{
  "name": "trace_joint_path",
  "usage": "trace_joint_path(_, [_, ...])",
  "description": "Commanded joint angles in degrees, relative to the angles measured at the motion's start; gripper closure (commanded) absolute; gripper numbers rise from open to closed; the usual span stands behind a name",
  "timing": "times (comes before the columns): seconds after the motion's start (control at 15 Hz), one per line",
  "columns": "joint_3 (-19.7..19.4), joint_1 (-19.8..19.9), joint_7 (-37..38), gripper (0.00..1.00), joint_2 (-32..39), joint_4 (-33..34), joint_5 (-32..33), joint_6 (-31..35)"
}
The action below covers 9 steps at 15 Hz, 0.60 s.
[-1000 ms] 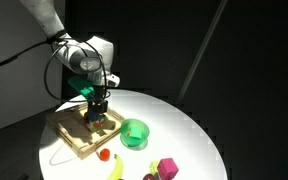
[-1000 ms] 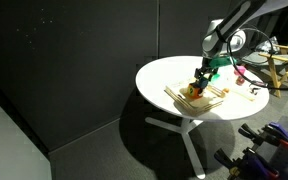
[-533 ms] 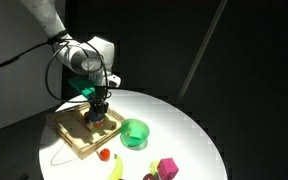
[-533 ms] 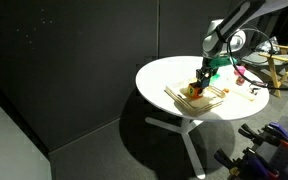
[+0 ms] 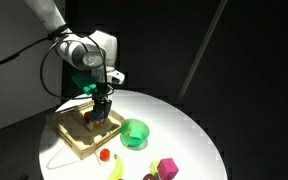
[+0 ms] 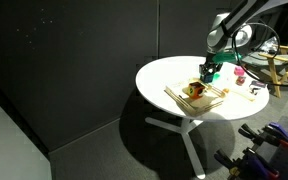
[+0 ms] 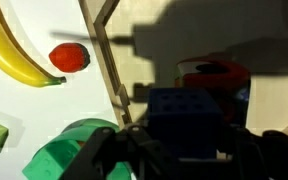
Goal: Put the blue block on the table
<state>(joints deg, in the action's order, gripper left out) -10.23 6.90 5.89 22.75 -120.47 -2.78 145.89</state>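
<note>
The blue block, a small dark blue cube with dimples on top, sits between the jaws of my gripper, which is shut on it. In both exterior views the gripper hangs just over the light-wood tray with the block at its tip. An orange cube lies on the tray right behind the block. The round white table spreads out around the tray.
A green bowl stands beside the tray. Near the table's front are a small red fruit, a banana and a magenta cube. The wrist view shows the tray's raised rim between block and bowl.
The jaws have closed on the blue block. The arm has since risen a little above the tray with the block in it.
</note>
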Motion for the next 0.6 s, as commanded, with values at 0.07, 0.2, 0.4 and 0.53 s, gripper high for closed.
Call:
trace_joint_path(0.07, [-3.9, -1.8, 9.9, 0.71, -5.9, -5.8, 4.6, 1.4])
trace_joint_path(0.2, [-5.8, -2.4, 15.3, 0.71, -7.7, -8.1, 6.5, 1.8])
trace_joint_path(0.4, [-7.7, -2.5, 21.9, 0.71, -10.7, -12.1, 8.0, 1.5])
trace_joint_path(0.53, [-8.4, -2.0, 25.0, 0.71, -12.8, -14.7, 7.8, 1.3])
